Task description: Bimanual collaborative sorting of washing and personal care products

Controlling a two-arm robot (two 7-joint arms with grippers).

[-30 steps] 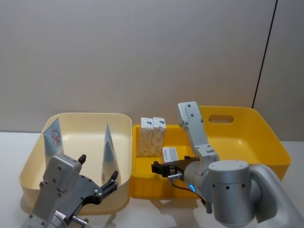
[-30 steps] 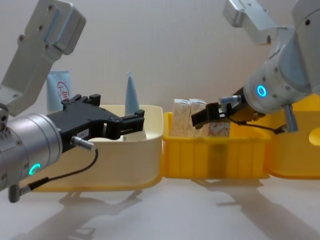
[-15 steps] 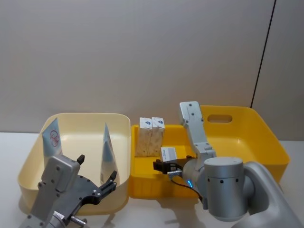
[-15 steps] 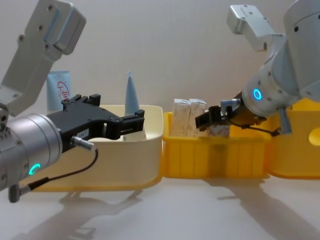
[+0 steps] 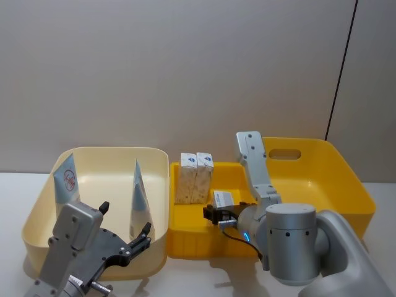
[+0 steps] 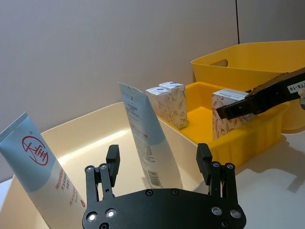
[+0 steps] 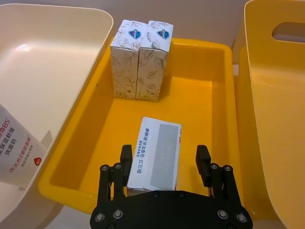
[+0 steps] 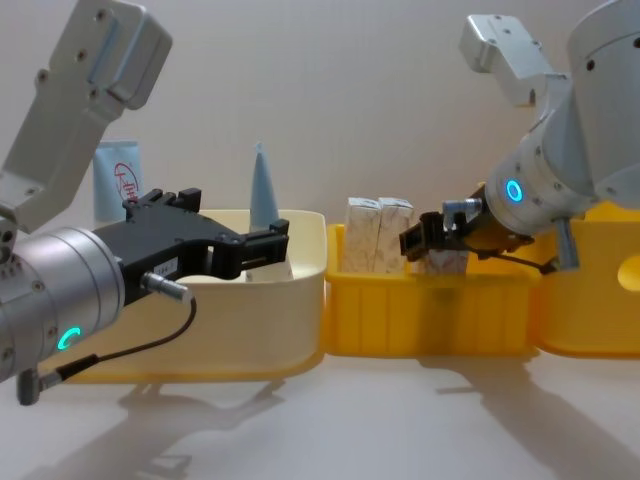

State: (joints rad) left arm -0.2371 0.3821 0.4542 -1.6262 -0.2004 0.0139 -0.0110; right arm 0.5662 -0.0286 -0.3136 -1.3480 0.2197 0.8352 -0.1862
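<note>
My right claw (image 7: pixel 164 151) spread, third carton (image 7: pixel 155 162) loose inside, in yellow bin (image 5: pixel 185 244), 4 o'clock of standing pair (image 5: pixel 195 176). My left claw (image 6: pixel 158 150) spread, 6 o'clock of cream bin (image 5: pixel 111 150); two tubes (image 5: pixel 67 180) inside. Sorting looks nearly done.

The tubes (image 6: pixel 45 181) are light blue above and white below, and one bears a red round logo (image 6: pixel 34 148) with red text. The cartons (image 7: pixel 139 62) are white with a beige leaf print and a blue emblem on top. One bin (image 5: pixel 111 150) is cream. The small tray (image 7: pixel 200 71) and the big bin (image 5: pixel 334 179) are bright yellow. The left gripper (image 6: pixel 158 152) and right gripper (image 7: pixel 164 152) are black.
</note>
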